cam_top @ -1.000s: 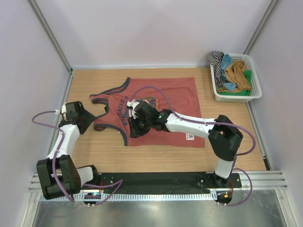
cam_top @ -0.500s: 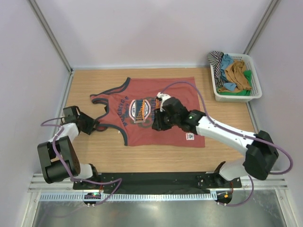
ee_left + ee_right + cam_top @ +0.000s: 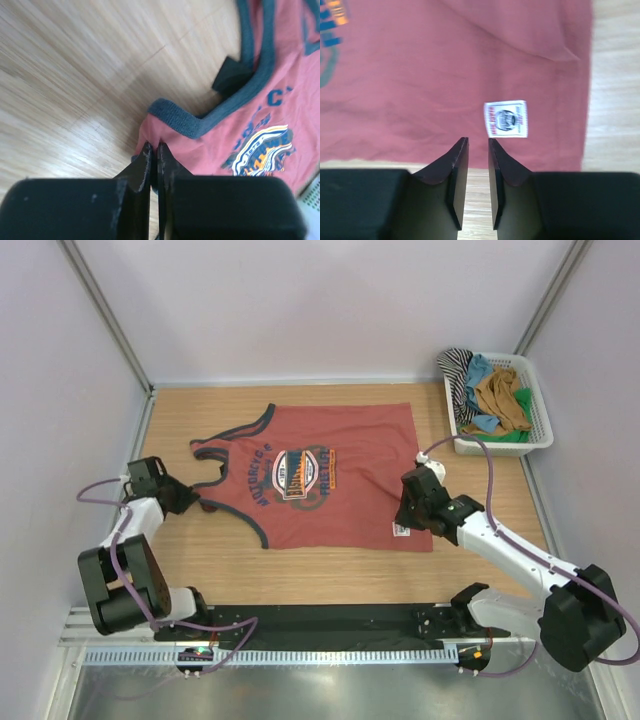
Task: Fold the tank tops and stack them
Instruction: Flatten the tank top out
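A red tank top (image 3: 330,495) with dark blue edges lies flat in the middle of the wooden table (image 3: 200,560). Its neck and straps point left and its bottom edge points right. It has a blue and orange picture (image 3: 300,472) on the chest. The left gripper (image 3: 190,500) is low at the left side of the table, at the end of the near strap (image 3: 175,120). Its two fingers (image 3: 145,160) are pressed together, and the red cloth of the strap goes in between the tips, so it is pinching the top there. The right gripper (image 3: 404,512) is over the near right corner of the top, just beside a small white tag (image 3: 506,119). Its fingers (image 3: 457,170) are a little apart, and nothing is between them. A white basket (image 3: 500,447) sits at the far right corner of the table, well apart from the red top. In it is a heap of more tops: a brown one (image 3: 503,395) on top, a striped one (image 3: 457,370) hanging over the left side, and bits of blue (image 3: 479,370) and green (image 3: 515,435).
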### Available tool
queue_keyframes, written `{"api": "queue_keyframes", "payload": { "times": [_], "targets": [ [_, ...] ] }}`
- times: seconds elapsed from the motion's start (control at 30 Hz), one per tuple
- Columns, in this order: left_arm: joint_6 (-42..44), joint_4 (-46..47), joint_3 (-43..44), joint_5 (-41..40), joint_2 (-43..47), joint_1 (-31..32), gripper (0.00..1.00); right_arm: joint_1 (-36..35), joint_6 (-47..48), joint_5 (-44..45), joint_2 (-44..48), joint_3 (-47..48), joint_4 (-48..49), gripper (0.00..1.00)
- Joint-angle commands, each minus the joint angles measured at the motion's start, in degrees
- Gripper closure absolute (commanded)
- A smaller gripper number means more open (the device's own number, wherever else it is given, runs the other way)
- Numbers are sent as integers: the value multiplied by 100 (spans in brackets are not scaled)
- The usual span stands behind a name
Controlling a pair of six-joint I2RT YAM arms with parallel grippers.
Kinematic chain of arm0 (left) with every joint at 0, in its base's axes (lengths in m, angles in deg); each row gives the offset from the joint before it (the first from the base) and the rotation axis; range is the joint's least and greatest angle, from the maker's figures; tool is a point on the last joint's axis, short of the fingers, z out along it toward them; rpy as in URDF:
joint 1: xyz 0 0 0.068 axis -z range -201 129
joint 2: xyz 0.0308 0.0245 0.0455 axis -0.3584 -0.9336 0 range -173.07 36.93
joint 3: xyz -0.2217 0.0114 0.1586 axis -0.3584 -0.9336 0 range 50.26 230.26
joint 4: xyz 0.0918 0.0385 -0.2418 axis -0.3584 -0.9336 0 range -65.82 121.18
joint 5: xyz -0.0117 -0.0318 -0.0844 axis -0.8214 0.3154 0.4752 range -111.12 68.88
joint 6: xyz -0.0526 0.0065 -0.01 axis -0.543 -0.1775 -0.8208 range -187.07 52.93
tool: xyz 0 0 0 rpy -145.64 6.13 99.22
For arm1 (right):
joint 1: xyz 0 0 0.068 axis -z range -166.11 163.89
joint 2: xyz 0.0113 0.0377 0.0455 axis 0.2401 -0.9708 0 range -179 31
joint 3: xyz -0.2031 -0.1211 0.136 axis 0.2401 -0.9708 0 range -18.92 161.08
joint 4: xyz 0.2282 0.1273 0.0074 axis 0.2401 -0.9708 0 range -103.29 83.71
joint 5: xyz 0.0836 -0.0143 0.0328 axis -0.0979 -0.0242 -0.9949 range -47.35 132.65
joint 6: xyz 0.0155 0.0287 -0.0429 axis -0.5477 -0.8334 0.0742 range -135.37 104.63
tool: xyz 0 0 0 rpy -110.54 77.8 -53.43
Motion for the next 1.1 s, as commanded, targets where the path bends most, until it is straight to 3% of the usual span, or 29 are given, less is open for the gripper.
{"api": "queue_keyframes", "payload": {
  "times": [0.0, 0.07, 0.13, 0.23, 0.27, 0.3, 0.4, 0.57, 0.67, 0.83, 1.07],
  "targets": [
    [360, -307, 414, -932, 652, -46, 100, 109, -593, 606, 209, -142, -141, 71],
    [405, -361, 432, -1127, 811, -37, 97, 118, -916, 1088, 314, -169, -429, 67],
    [449, -370, 397, -1434, 917, -37, 93, 136, -1111, 1475, 489, -221, -598, 53],
    [502, -396, 449, -1742, 918, -37, 84, 188, -1235, 1591, 692, -379, -695, 50],
    [502, -422, 458, -1769, 900, -37, 58, 241, -1253, 1556, 753, -449, -704, 50],
    [485, -431, 476, -1761, 874, -37, 47, 259, -1279, 1513, 745, -485, -713, 50],
    [449, -414, 450, -1577, 716, 42, 32, 259, -1358, 1232, 701, -651, -660, 50],
    [519, -606, 379, -1919, 864, 506, 31, 276, -1367, 1196, 666, -837, -300, 51],
    [511, -756, 300, -2059, 1233, 963, 31, 373, -903, 1152, 403, -505, -19, 53],
    [511, -1248, 300, -2218, 1840, 1579, 32, 1003, -339, 601, -509, 234, 375, 57],
    [519, -1697, 2, -1577, 2806, 2186, 33, 1559, 12, -149, -2101, 1367, 781, 60]
  ]
}}
